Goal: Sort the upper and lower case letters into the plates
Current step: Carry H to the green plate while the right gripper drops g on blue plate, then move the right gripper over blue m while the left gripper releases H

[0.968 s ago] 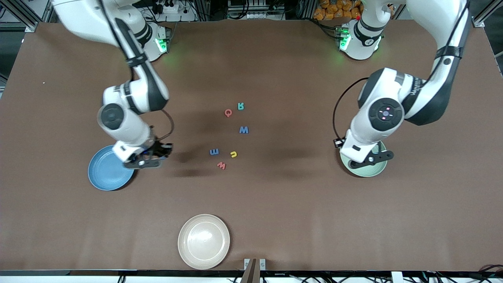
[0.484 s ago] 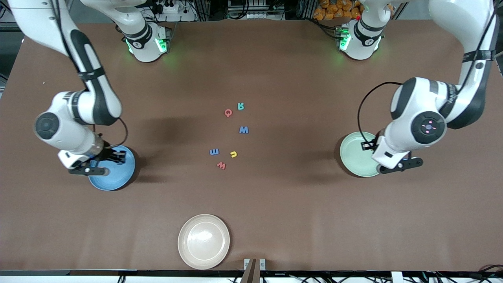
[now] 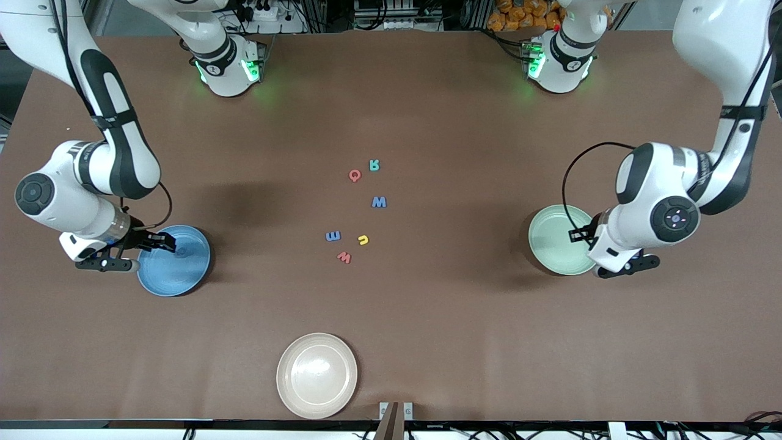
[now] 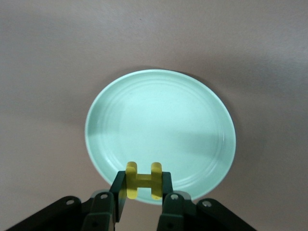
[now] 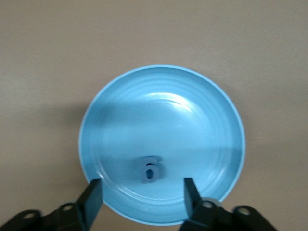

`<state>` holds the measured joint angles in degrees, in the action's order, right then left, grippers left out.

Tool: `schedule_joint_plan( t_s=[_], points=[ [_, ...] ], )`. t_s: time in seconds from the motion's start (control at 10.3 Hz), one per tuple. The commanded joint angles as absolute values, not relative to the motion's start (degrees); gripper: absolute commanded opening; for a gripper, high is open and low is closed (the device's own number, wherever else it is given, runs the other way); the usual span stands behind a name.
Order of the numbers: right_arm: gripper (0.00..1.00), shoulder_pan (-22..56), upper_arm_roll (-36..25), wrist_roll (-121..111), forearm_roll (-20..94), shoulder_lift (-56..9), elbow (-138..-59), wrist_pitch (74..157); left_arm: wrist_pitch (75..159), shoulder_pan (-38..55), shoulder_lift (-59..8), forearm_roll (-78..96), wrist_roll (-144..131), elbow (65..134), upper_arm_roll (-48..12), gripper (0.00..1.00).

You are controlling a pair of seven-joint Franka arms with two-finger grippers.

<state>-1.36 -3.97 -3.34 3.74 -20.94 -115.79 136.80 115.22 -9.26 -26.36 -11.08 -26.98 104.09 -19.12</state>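
My left gripper [image 4: 143,188] is shut on a yellow letter H [image 4: 143,179] and hangs over the rim of the pale green plate [image 4: 159,120], which holds nothing that I can see. From the front, this gripper [image 3: 579,234] sits over the plate's [image 3: 550,250] edge at the left arm's end. My right gripper [image 5: 142,197] is open over the sky blue plate [image 5: 192,110], where a small blue letter [image 5: 150,170] lies. From the front it [image 3: 160,242] is over that plate [image 3: 183,275]. Mid-table lie red Q [image 3: 355,175], teal R [image 3: 374,165], blue W [image 3: 379,202], blue E [image 3: 333,236], yellow u [image 3: 363,239] and red w [image 3: 344,257].
A cream-beige plate [image 3: 317,375] sits near the table's front edge, nearer to the front camera than the loose letters. The brown table top [image 3: 427,318] stretches wide between the plates.
The right gripper swung over the sky blue plate and opened; a blue letter now lies in that plate. The left arm drew back toward its end of the table, still gripping the yellow H.
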Motion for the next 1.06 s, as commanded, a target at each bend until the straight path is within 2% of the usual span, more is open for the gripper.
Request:
schedule_joint_plan(
  t_s=[0.0, 0.39, 0.58, 0.77, 0.97],
  points=[
    [1.00, 2.8, -3.5, 5.0, 4.5, -20.7, -115.3, 136.7, 119.0, -10.0, -27.6, -10.5, -26.0, 106.5, -19.6, 0.00],
    [1.00, 13.2, -3.5, 23.2, 4.6, -21.8, -113.8, 136.7, 119.9, -11.0, -30.0, -10.5, -26.0, 106.3, -19.6, 0.00],
    [1.00, 17.8, -3.5, 31.6, 4.6, -22.9, -112.9, 136.8, 120.0, -11.0, -30.4, -10.5, -26.0, 106.3, -19.6, 0.18],
    [1.00, 22.0, -3.5, 39.2, 4.7, -24.4, -111.7, 136.9, 120.0, -11.0, -30.4, -10.5, -26.0, 106.3, -19.6, 0.29],
    [1.00, 25.5, -3.5, 47.6, 4.7, -26.8, -109.3, 136.8, 120.0, -11.0, -30.4, -10.5, -26.0, 106.3, -19.6, 0.53]
  ],
)
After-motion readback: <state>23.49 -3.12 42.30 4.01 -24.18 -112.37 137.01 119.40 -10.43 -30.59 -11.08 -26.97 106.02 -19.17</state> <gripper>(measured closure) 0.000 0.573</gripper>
